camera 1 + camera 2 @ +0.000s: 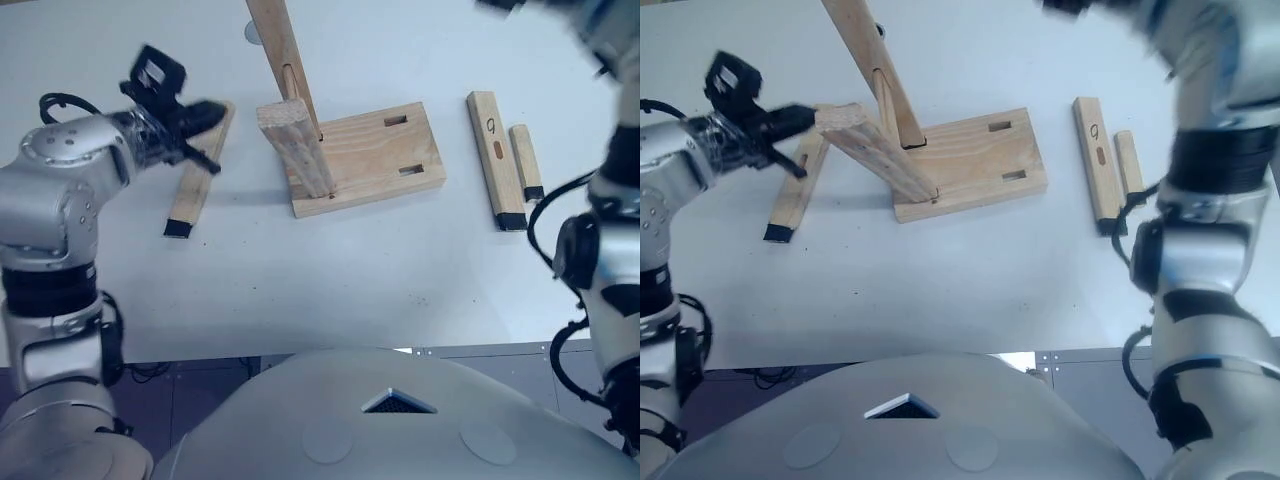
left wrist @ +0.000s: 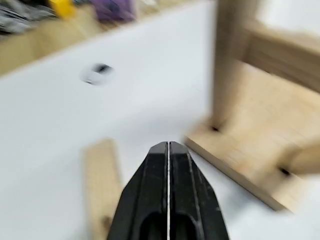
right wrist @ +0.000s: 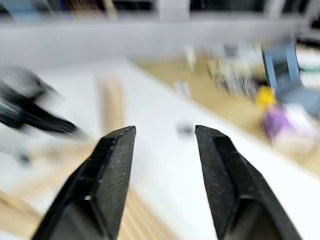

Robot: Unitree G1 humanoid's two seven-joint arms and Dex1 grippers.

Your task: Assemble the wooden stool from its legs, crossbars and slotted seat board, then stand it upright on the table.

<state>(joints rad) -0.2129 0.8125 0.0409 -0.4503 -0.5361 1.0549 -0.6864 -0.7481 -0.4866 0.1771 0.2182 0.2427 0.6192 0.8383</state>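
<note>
Your left tool (image 2: 168, 145), fingers pressed together and holding nothing, sweeps quickly well above a loose leg (image 1: 195, 185) lying flat on the bench (image 1: 300, 270). Just ahead of its tips sits the slotted seat board (image 1: 385, 150), with two socketed legs (image 1: 300, 150) leaning up from it. Your right tool (image 3: 165, 129), partly open and empty, is raised high. A slotted leg (image 1: 495, 155) and a short crossbar (image 1: 525, 160) lie side by side well below it. Expect stiff, light, smooth wood. Pinch the loose leg across its narrow faces near mid-length. The socketed legs look loose, so steady the board.
</note>
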